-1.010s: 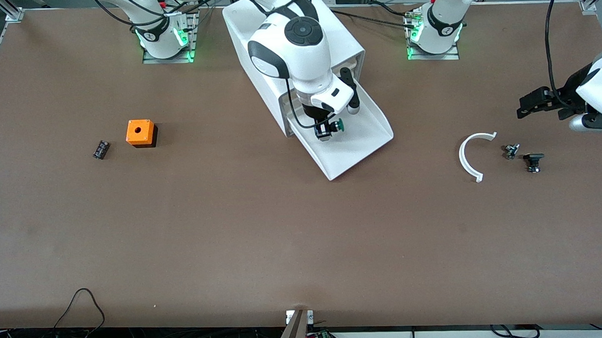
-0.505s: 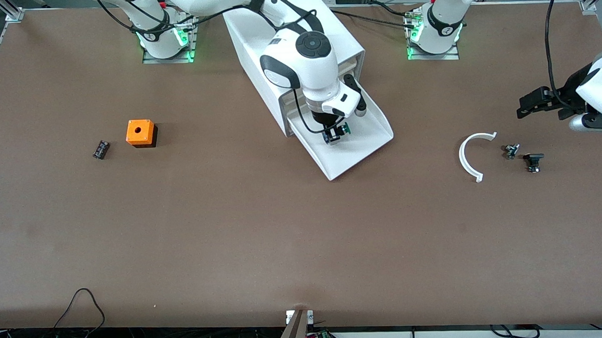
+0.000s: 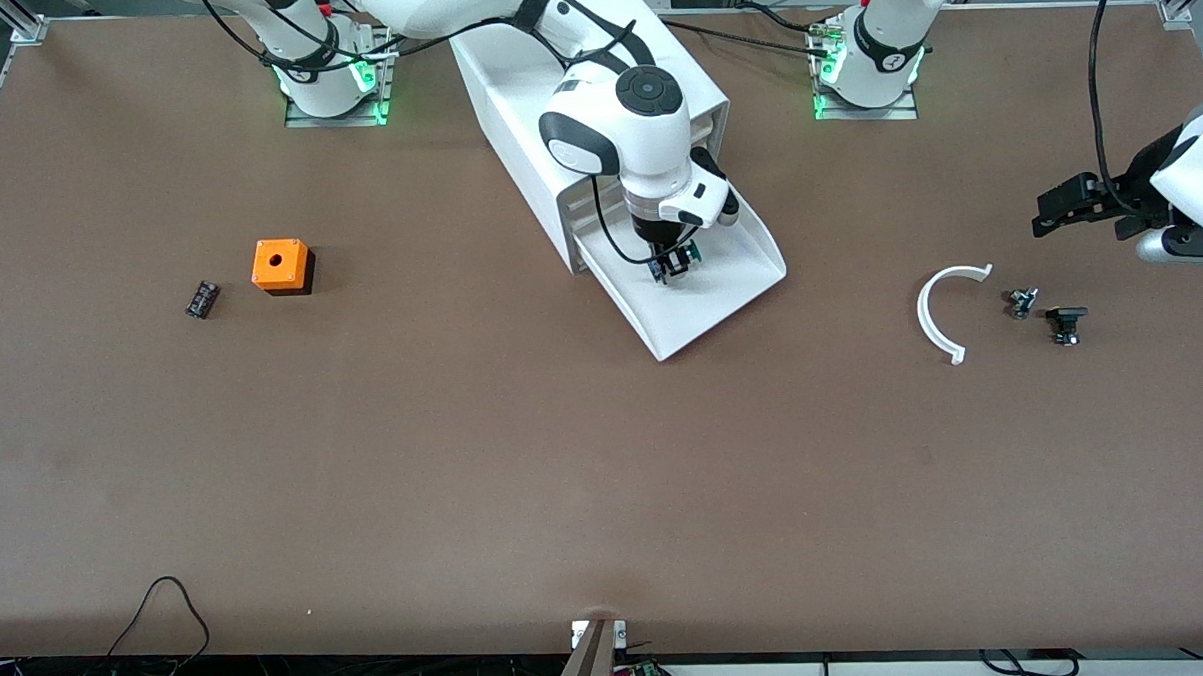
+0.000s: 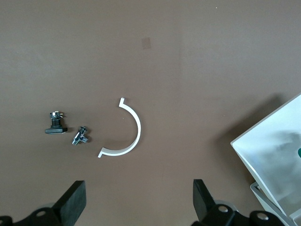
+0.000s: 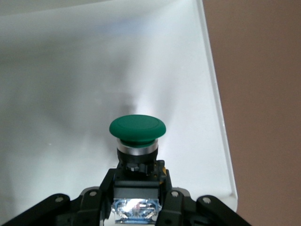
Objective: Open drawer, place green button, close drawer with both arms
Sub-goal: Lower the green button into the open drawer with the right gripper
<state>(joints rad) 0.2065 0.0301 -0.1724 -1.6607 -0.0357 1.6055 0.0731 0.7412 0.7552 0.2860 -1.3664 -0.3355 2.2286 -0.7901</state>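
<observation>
Button [image 3: 692, 256], green cap on a black body, is pinched in the right hand [image 3: 673, 265] low over the floor of the open drawer [image 3: 720, 294]. Front view: the drawer stands pulled out of the white cabinet [image 3: 523, 91] toward the camera; the right arm reaches down into it from above. The left hand [image 3: 1057, 207] waits in the air at the left arm's end of the desk [image 3: 466, 463], above a white curved strip [image 3: 936, 316] and two small dark parts [image 3: 1046, 312].

Left wrist view: the left hand's fingers [image 4: 70, 202] are spread wide and hold nothing; a corner of the drawer shows at the edge.

Right wrist view: the button's body is clamped between the right hand's fingers, its long axis lying crosswise to the fingers with the cap sticking out sideways. Judged from this, release needs only a short descent and an opening of the fingers. The right arm is the nearer one.
</observation>
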